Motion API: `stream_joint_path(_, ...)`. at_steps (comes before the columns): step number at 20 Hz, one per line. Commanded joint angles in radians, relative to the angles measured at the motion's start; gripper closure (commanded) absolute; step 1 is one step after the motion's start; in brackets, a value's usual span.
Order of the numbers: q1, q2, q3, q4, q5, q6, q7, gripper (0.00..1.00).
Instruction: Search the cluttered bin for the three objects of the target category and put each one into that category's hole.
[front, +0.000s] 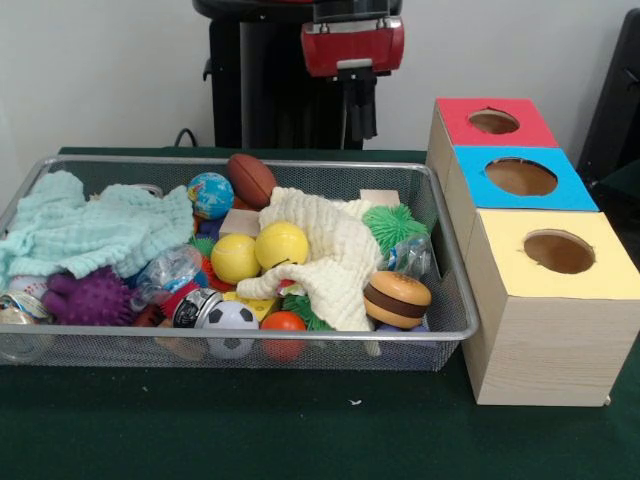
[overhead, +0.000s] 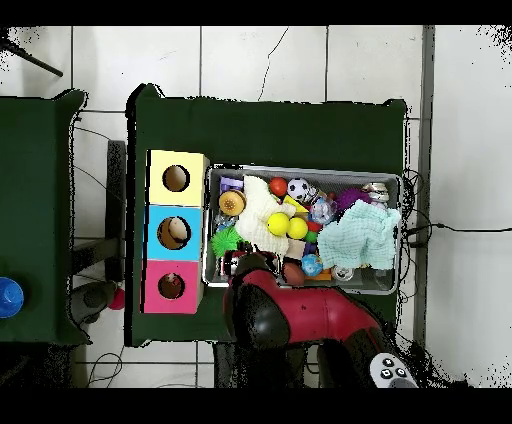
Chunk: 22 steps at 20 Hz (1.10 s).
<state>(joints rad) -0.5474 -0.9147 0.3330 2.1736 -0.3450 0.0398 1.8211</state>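
A wire mesh bin (front: 250, 336) (overhead: 300, 170) is packed with toys. Two yellow balls (front: 235, 258) (front: 282, 245) lie in its middle beside a cream cloth (front: 335, 255). A soccer ball (front: 231, 326) and an orange ball (front: 284, 325) sit at the front wall. A globe ball (front: 210, 194) and a brown football (front: 251, 180) lie at the back. Three boxes with round holes stand beside the bin: red (front: 530, 130), blue (front: 480, 190) and yellow (front: 520, 275). My gripper (front: 358, 110) (overhead: 238, 268) hangs above the bin's back rim, holding nothing that I can see.
A mint cloth (front: 90, 230) covers the bin's left part, with a purple spiky ball (front: 90, 297) below it. A green spiky ball (front: 392, 225) and a burger toy (front: 396, 299) lie at the right end. Plastic wrappers and small items fill the gaps.
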Motion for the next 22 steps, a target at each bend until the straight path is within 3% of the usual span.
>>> stream_joint_path(1,-0.042,0.079,-0.013,-0.151,-0.084,-0.001,0.003,1.0)
stream_joint_path(5,-0.077,0.1,-0.001,-0.169,-0.106,-0.002,0.008,1.0)
stream_joint_path(6,-0.084,0.1,0.007,-0.172,-0.116,0.01,0.01,0.0)
stream_joint_path(9,-0.098,0.105,0.014,-0.163,-0.095,0.018,0.029,0.0)
stream_joint_path(11,-0.091,0.1,0.01,-0.174,-0.121,0.013,0.014,0.0)
stream_joint_path(15,-0.042,0.118,-0.069,-0.198,-0.121,0.013,0.045,0.0)
stream_joint_path(20,0.055,0.214,-0.2,-0.262,-0.115,-0.055,0.092,0.0)
stream_joint_path(22,0.073,0.237,-0.218,-0.273,-0.099,-0.065,0.103,0.0)
